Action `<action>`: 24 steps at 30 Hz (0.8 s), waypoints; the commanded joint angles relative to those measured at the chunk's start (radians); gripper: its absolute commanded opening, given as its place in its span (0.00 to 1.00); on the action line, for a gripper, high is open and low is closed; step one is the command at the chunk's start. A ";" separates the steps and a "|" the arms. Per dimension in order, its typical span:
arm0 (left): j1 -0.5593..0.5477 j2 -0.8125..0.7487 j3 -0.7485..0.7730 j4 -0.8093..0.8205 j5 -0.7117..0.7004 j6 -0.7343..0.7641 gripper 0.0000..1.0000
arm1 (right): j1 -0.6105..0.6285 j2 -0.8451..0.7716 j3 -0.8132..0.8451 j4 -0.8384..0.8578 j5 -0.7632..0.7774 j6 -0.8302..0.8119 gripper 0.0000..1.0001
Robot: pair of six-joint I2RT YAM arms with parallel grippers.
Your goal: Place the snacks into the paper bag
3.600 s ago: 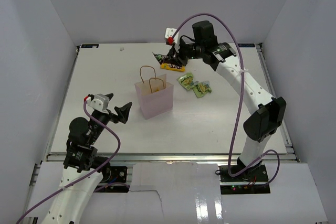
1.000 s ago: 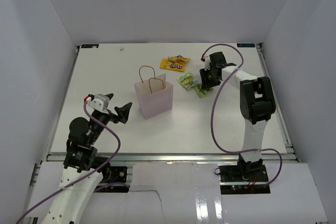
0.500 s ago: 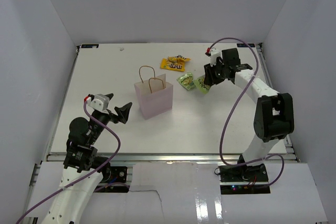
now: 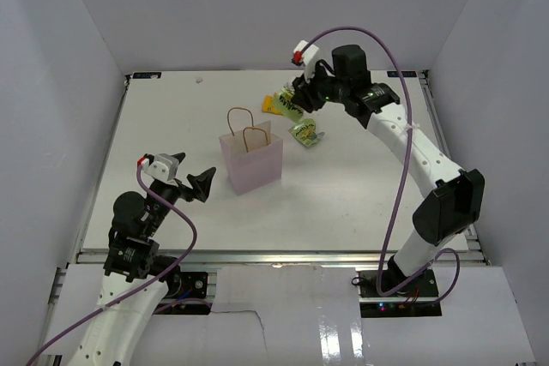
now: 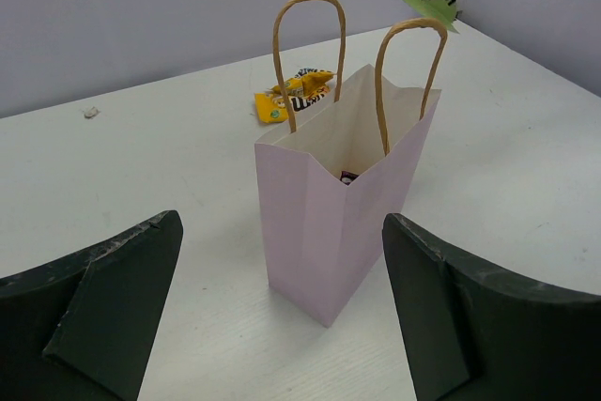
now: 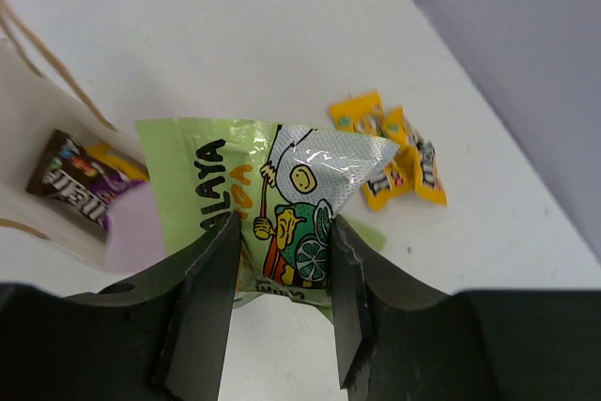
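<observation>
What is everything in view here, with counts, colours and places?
paper bag: one, pale pink, upright mid-table
dark packet: one, brown-purple, inside the bag
held green packet: one, lime-green, aloft behind the bag
loose green packet: one, lime-green, on the table right of the bag
yellow packets: at least two, yellow, on the table behind the bag
table: one, white
left claw: one, black, open, facing the bag
right claw: one, black, shut on the held green packet

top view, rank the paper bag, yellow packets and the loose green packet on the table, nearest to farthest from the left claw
1. paper bag, just ahead of the left claw
2. yellow packets, beyond the bag, and loose green packet, farther right: too close to call
</observation>
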 commanded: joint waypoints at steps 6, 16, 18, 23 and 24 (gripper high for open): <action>-0.002 0.005 -0.003 0.012 -0.001 0.008 0.98 | 0.237 -0.014 0.107 0.033 0.152 -0.170 0.08; -0.002 0.005 -0.005 0.012 0.002 0.009 0.98 | 0.349 -0.004 0.038 0.102 0.263 -0.284 0.09; -0.002 0.004 -0.005 0.012 0.002 0.009 0.98 | 0.361 0.007 0.035 0.109 0.269 -0.299 0.11; -0.002 0.004 -0.003 0.012 0.002 0.009 0.98 | 0.375 0.028 0.027 0.120 0.271 -0.297 0.20; -0.002 0.004 -0.005 0.012 0.002 0.010 0.98 | 0.377 0.033 0.025 0.125 0.271 -0.296 0.24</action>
